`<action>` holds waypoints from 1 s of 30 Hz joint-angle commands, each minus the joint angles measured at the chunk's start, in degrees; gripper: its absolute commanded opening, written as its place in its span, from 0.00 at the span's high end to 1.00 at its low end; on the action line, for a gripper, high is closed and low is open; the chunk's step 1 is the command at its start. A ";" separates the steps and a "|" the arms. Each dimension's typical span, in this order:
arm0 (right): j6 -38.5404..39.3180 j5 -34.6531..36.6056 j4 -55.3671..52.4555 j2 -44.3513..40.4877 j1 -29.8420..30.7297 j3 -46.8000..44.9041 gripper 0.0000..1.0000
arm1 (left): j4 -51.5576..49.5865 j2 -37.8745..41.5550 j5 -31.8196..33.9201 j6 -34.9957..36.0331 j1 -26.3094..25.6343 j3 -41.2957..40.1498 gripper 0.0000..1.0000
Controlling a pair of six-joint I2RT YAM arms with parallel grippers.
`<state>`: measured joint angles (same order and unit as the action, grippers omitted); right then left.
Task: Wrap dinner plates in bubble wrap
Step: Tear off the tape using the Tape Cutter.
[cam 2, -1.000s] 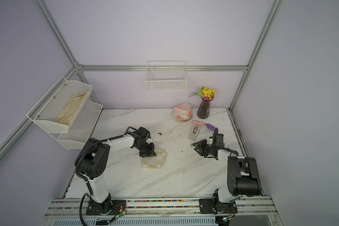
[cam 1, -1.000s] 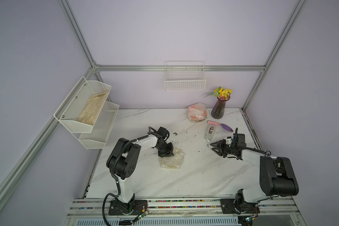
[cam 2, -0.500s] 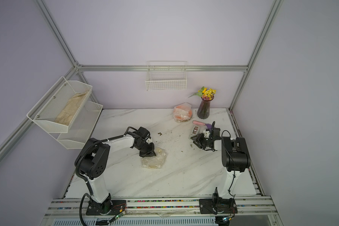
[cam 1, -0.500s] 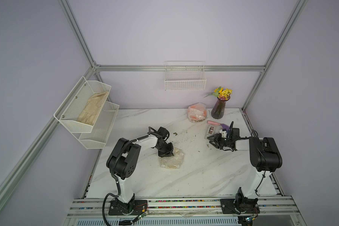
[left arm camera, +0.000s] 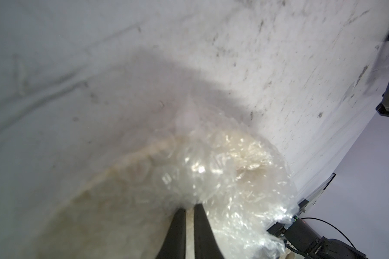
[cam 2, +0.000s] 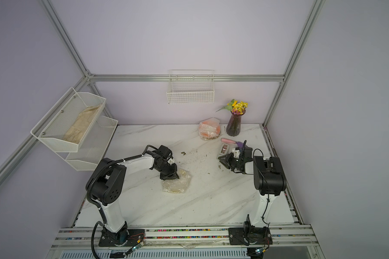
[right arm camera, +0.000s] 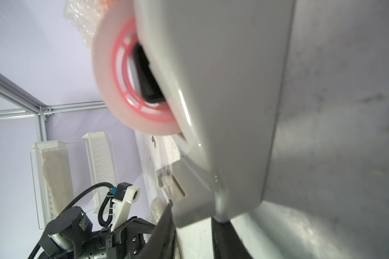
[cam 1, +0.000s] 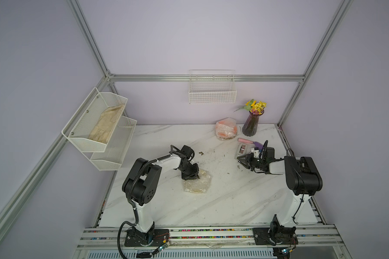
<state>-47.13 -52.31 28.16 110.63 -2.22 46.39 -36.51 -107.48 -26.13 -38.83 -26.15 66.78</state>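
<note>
Two tools work: left tool (left arm camera: 190, 205) pinches bubble wrap (left arm camera: 222, 170), right tool (right arm camera: 194, 210) closes around the grey tape dispenser (right arm camera: 222, 89).

The right gripper (cam 1: 241, 161) edges up to the tape dispenser (cam 1: 241, 148) (its arm straightening upright) and its jaws narrow around the near end.

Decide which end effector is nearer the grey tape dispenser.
Right. The right end effector straddles the tape dispenser's near end; the left end effector is across the table, pinching bubble wrap.
</note>
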 commanded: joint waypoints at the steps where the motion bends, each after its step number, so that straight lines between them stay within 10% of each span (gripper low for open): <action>1: -2.20 0.69 8.94 1.09 -0.06 1.16 0.79 | -6.73 -2.82 6.27 0.06 -0.39 -0.69 0.89; 7: -0.34 3.72 1.41 -1.10 0.00 0.09 1.00 | -6.77 -2.65 6.48 -0.16 -0.48 -0.83 0.89; 15: 0.14 18.53 -35.02 -2.37 1.96 2.41 1.00 | -6.79 -2.70 6.62 -0.24 -0.59 -1.44 0.89; 30: 14.11 16.84 -40.25 -22.36 9.66 6.68 1.00 | -4.28 -1.91 5.29 -1.33 -0.91 -2.10 0.89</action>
<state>-38.79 -34.24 -6.61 92.38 5.28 50.61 -36.38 -107.46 -25.74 -39.48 -26.39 66.78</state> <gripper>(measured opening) 0.049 0.110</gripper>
